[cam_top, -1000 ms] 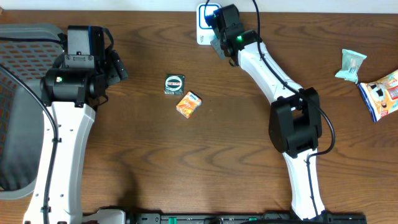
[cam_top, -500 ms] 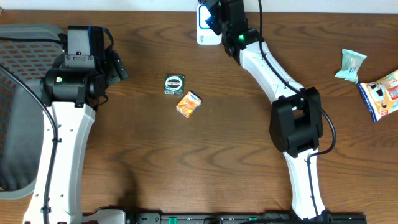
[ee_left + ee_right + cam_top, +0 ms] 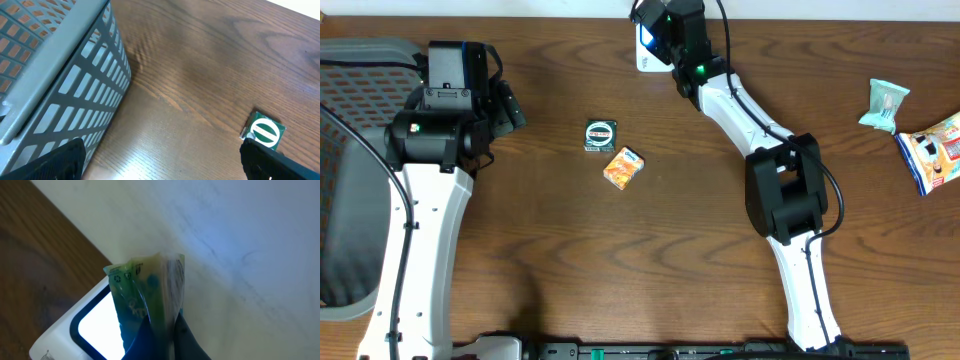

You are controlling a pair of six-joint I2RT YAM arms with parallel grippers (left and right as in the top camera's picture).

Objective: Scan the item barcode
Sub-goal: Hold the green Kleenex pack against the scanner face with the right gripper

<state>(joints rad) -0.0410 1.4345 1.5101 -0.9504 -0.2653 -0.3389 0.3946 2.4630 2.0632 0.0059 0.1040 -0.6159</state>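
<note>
**A:** Brown wood-grain surface (image 3: 570,260) from overhead. Your right tool (image 3: 652,25) is at the far edge, over the white scanner (image 3: 646,62), w/ blue glow beneath. The wrist hides the item there.

**B:** And the other arm?

**A:** Your left tool (image 3: 510,105) sits well apart, near the grey basket (image 3: 380,45). Two small pkts lie mid-surface, just beside each other: a green-label pkt (image 3: 601,135) and an orange pkt (image 3: 623,168).

**B:** Left wrist cam?

**A:** Fingertips (image 3: 60,160) at both bottom corners, spread wide, nothing btwn. Basket wall is slotted plastic mesh. Green-label pkt lies flat, squarish.

**B:** Right wrist cam?

**A:** Fingers (image 3: 186,335) are pinched together on a thin, crinkly green sachet (image 3: 145,290). You hold it upright just above the scanner's lit, round-cornered window, prob so the beam catches the barcode. Can't see the code itself.
</note>
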